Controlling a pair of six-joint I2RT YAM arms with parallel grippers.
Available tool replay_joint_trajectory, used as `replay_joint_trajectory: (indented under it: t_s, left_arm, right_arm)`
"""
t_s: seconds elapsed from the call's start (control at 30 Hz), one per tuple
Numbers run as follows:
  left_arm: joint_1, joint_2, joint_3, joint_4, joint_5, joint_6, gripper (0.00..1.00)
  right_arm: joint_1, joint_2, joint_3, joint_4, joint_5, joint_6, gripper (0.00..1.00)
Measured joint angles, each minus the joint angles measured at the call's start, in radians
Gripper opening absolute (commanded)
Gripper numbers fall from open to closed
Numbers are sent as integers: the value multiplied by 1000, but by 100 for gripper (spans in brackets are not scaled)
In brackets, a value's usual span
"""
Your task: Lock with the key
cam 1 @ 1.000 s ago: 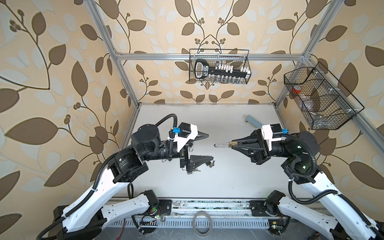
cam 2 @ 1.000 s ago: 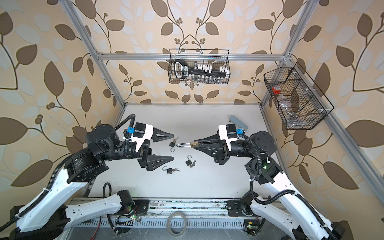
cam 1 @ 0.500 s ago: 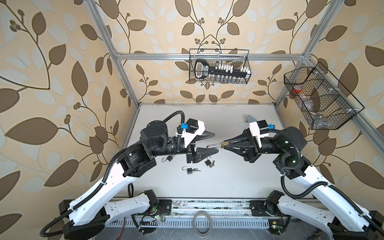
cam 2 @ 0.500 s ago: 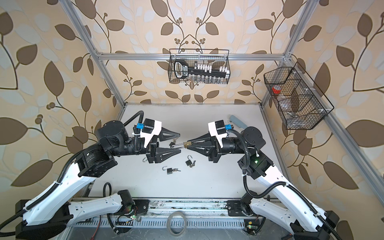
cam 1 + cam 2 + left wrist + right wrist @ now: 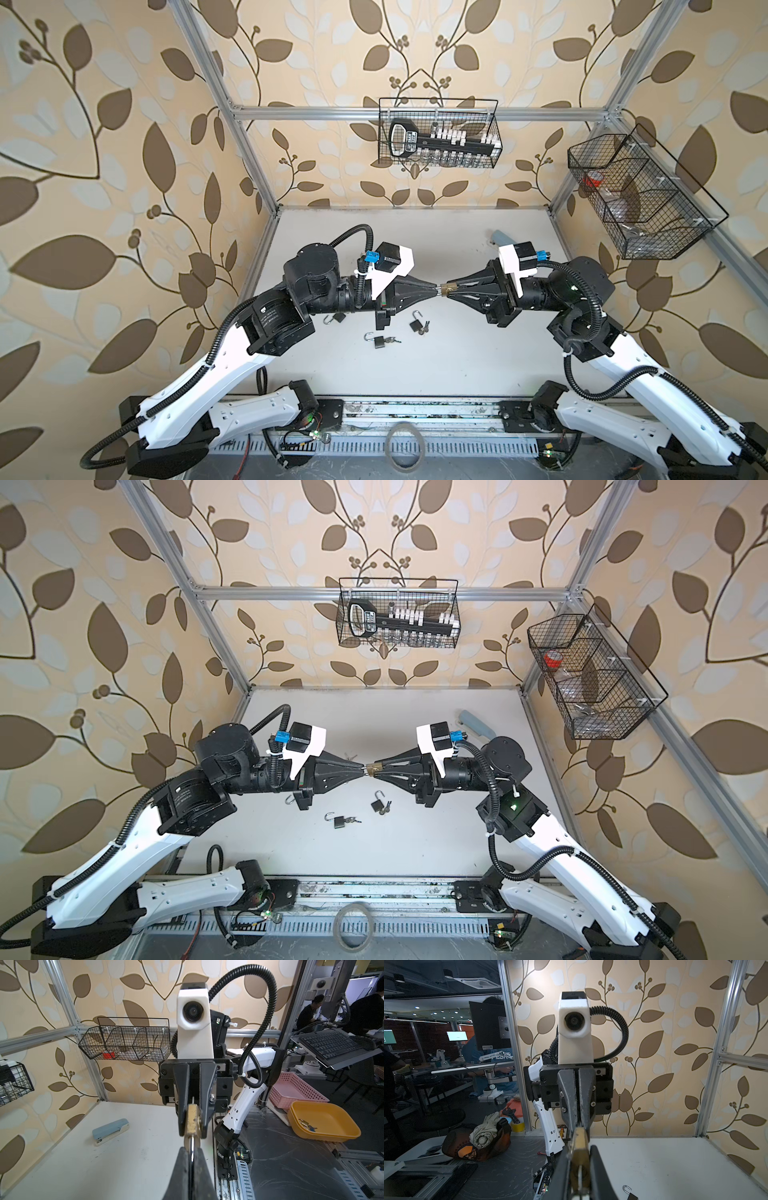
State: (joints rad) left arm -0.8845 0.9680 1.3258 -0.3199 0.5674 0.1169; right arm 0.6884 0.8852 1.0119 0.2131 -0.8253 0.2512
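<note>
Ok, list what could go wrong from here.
The left end effector pinches the thin silvery metal piece protruding from the small brass padlock; it may slip under twisting.
The end effectors meet tip to tip, so slight misalignment could wrench the padlock from the grip of the right end effector.

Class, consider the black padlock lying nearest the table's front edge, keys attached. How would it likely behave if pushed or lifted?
The black padlock lies flat, so it would probably slide, not roll. Its open shackle may swing or snag. The keys at its side look loose, so they would likely trail or dangle.
</note>
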Motion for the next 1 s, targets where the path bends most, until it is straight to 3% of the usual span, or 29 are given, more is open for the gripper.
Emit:
replay_joint_trajectory:
  t_s: [0.17, 0.27, 0.37, 0.47, 0.63, 0.8, 1.0]
  left_arm:
    - [0, -2, -4, -6, 0, 4, 0]
    - [0, -2, -4, -16, -1, 6, 0]
    - [4, -19, -5, -35, -5, 6, 0]
    - [5, -39, -5, -49, -5, 7, 0]
    - [5, -52, -5, -58, -5, 10, 0]
    - [5, -51, -5, -64, -5, 11, 0]
    - [5, -47, -5, -73, -3, 11, 0]
  right_arm:
    - [2, -2, -2, -17, 2, -3, 3]
    - [2, -4, -2, -30, 6, -13, 59]
    - [-4, -21, 12, -68, 23, -51, 77]
    - [-4, -42, 44, -122, 41, -96, 78]
    - [-4, -66, 85, -190, 67, -153, 61]
    - [-4, -50, 101, -235, 78, -174, 54]
    - [-4, -9, 109, -260, 75, -172, 33]
